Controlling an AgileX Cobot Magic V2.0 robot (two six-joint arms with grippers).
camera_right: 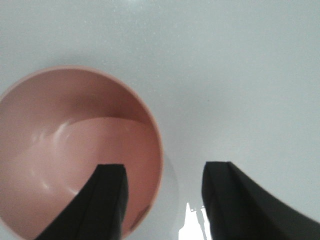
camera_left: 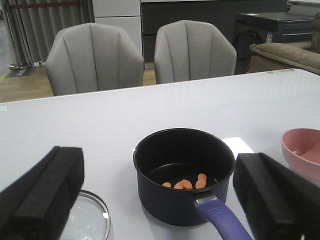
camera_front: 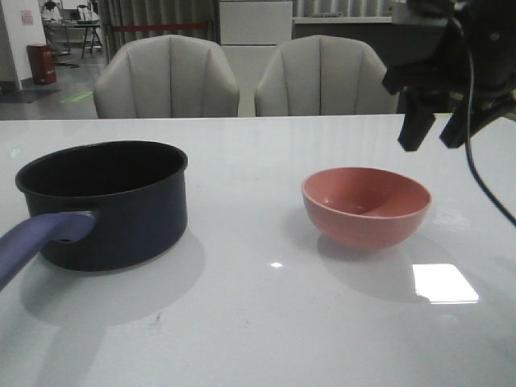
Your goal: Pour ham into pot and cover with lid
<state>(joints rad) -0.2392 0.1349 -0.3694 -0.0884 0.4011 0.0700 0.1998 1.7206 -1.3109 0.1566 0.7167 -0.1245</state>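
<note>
Ham [camera_left: 186, 183] in pot [camera_left: 184, 175], grippers apart.

Bare table [camera_front: 266, 322] lies between pot [camera_front: 113, 201] and pink bowl [camera_front: 367, 205]; nothing covers the pot's mouth.

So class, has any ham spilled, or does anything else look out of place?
Nothing stands out. The ham lies inside the pot, the pink bowl sits upright and empty, and the lid lies flat beside the pot.

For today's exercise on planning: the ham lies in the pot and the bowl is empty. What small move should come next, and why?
Probably the left gripper, open, should shift toward the lid lying flat beside the pot, to grasp it: ham is already inside, the pot uncovered.
</note>
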